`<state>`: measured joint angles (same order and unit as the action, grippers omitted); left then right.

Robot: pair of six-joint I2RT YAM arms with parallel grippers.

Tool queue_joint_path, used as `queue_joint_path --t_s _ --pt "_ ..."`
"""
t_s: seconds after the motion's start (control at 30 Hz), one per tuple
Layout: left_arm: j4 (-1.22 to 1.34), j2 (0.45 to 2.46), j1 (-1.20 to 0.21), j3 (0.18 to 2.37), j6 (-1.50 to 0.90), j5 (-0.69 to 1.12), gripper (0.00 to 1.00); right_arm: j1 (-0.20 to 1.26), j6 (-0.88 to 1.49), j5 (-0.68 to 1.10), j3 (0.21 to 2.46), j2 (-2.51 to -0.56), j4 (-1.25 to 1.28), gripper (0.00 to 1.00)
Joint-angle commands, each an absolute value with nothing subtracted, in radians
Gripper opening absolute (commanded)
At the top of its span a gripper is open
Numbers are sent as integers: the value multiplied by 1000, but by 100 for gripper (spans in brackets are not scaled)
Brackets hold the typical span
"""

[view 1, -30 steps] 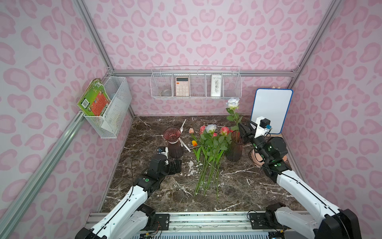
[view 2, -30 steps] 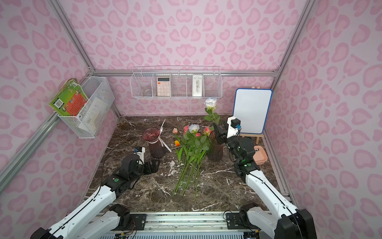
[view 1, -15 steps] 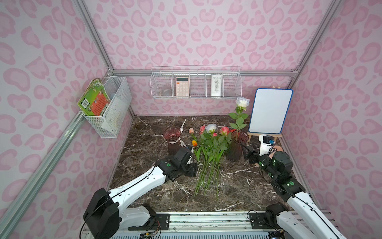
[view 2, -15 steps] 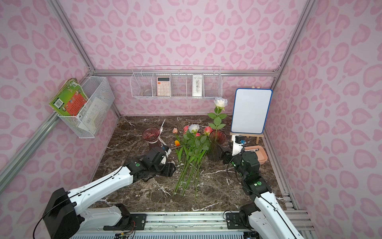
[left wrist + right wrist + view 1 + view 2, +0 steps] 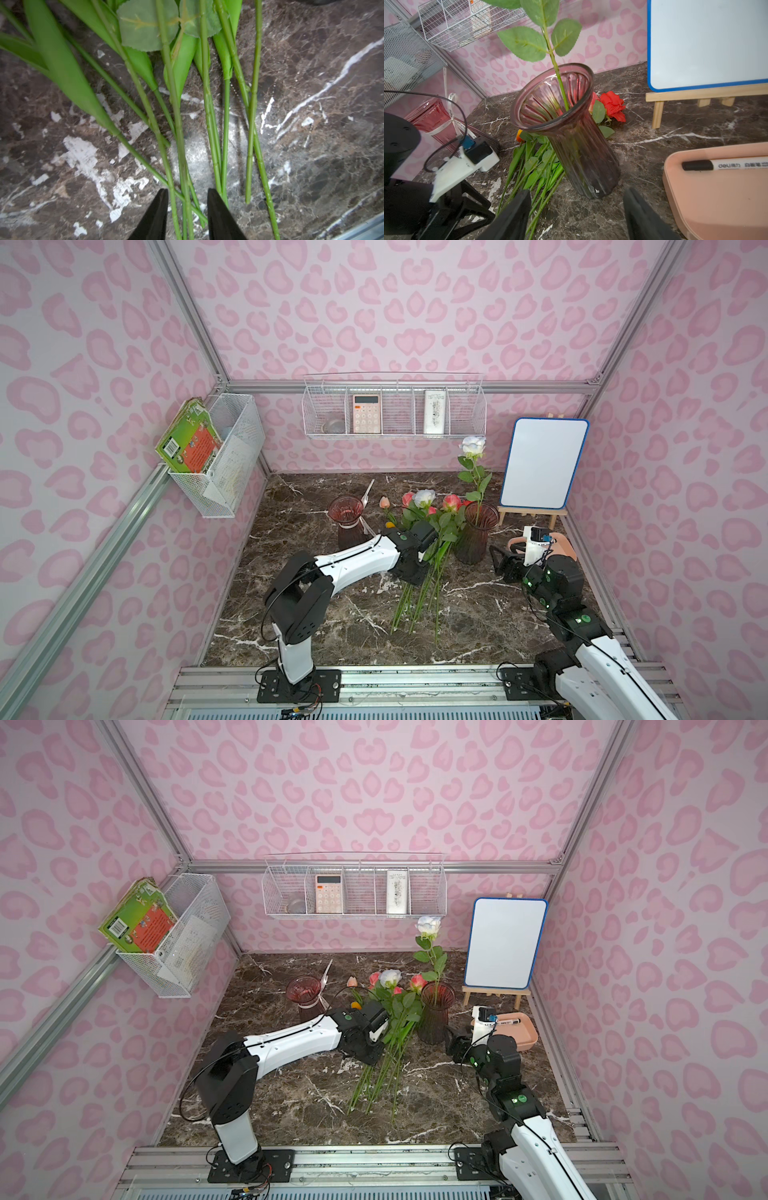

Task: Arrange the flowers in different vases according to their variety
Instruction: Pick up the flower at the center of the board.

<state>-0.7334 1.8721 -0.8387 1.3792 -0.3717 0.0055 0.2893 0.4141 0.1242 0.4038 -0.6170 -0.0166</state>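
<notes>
Straddling flower stems [image 5: 178, 124], my left gripper [image 5: 187, 207] is half open, clamping nothing; right gripper [image 5: 577, 192] gapes empty before a vase [image 5: 577, 145], "deli" marker [image 5: 726, 165] beside it in tray [image 5: 716, 197].

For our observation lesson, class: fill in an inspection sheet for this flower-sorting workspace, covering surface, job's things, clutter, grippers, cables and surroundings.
Surface: dark marble tabletop.
Job's things: white rose upright in plain vase; ribboned vase empty; other flowers lying bundled.
Clutter: pink tray holding marker; whiteboard on easel.
Grippers: left gripper open astride stems; right gripper open, empty.
Cables: black cable at left wrist.
Surroundings: pink walls; wire baskets with calculator, book.
</notes>
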Motion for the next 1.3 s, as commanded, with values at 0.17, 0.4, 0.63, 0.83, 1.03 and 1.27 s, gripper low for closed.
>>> queue_joint_path --t_s 0.17,0.4,0.63,0.83,1.03,1.27 --pt "-805 2000 -834 1502 -307 -46 25 280 422 174 402 -642 9 72" --pt "-798 2040 -834 1521 -301 -86 19 276 422 189 402 -651 16 72" --pt "-785 2022 -834 1496 -309 -123 0 273 428 203 399 -653 20 72" --pt "-722 1870 -835 1363 -337 -165 0 273 447 240 397 -660 36 72" --pt "-632 1673 -835 1227 -358 -226 0 273 481 324 393 -673 92 72" --pt "-599 1489 -835 1165 -388 -253 0 274 521 425 391 -712 150 72"
